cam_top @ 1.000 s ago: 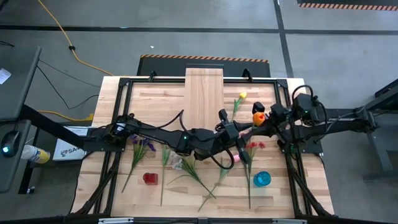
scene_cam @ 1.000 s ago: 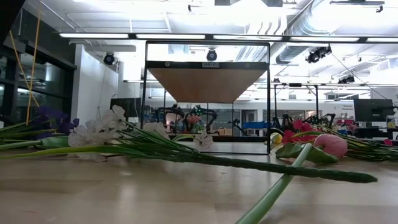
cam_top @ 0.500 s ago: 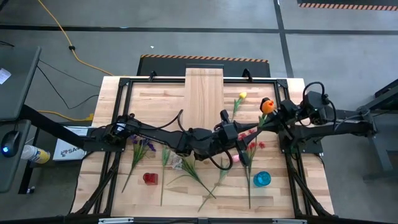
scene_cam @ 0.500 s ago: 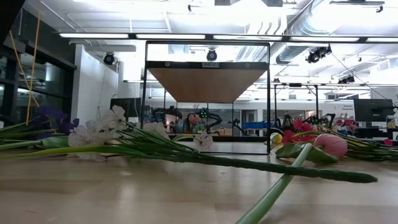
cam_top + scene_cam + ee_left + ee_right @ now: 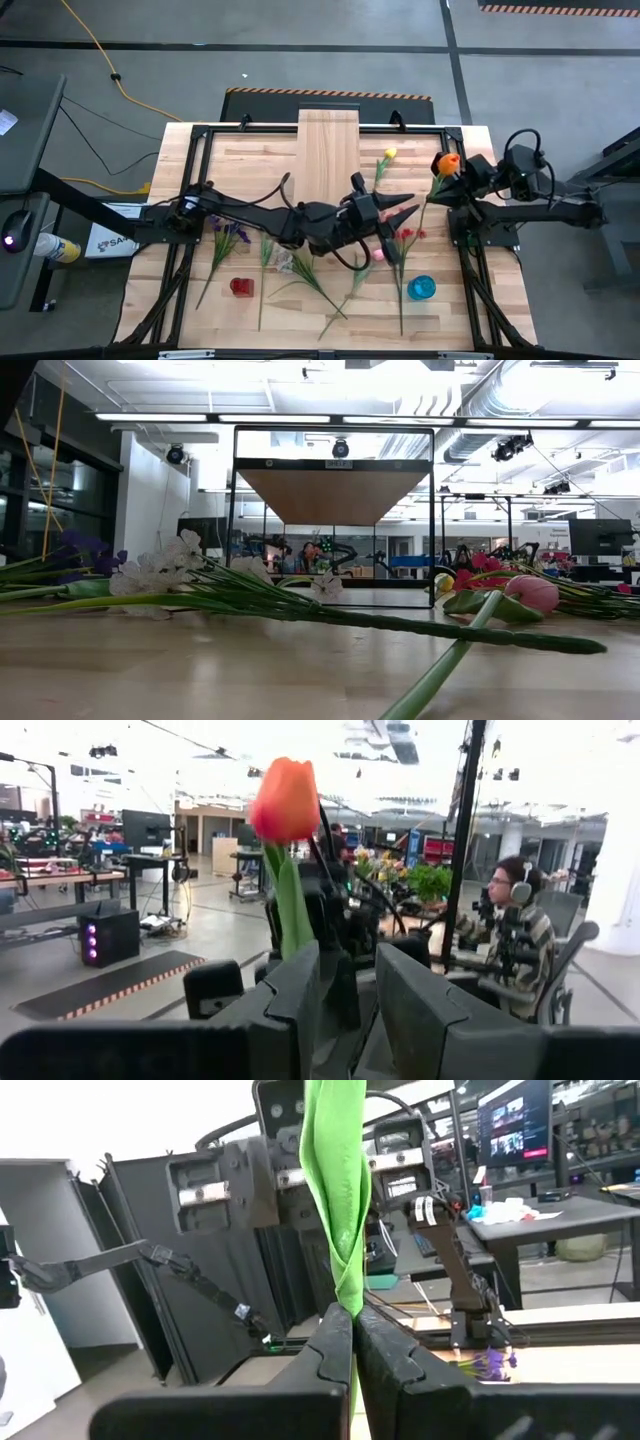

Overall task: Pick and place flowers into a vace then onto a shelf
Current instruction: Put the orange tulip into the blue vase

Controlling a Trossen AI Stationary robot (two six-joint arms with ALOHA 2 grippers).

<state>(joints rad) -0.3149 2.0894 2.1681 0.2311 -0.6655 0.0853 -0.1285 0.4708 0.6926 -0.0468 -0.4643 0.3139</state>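
Gripping the orange tulip (image 5: 448, 163) by its green stem, the right gripper (image 5: 462, 180) holds it with jaws clenched at the bench's (image 5: 250, 170) right edge; the left gripper (image 5: 405, 213), jaws released, points toward it.

I am showing two dark, slim, jointed arms, both matte black, with black cables looping loosely along my left arm (image 5: 250, 212). My left gripper (image 5: 408, 208) is ending in narrow, tapering, dark fingers (image 5: 300, 990); my right gripper (image 5: 350, 1340) is carrying narrow black ones.
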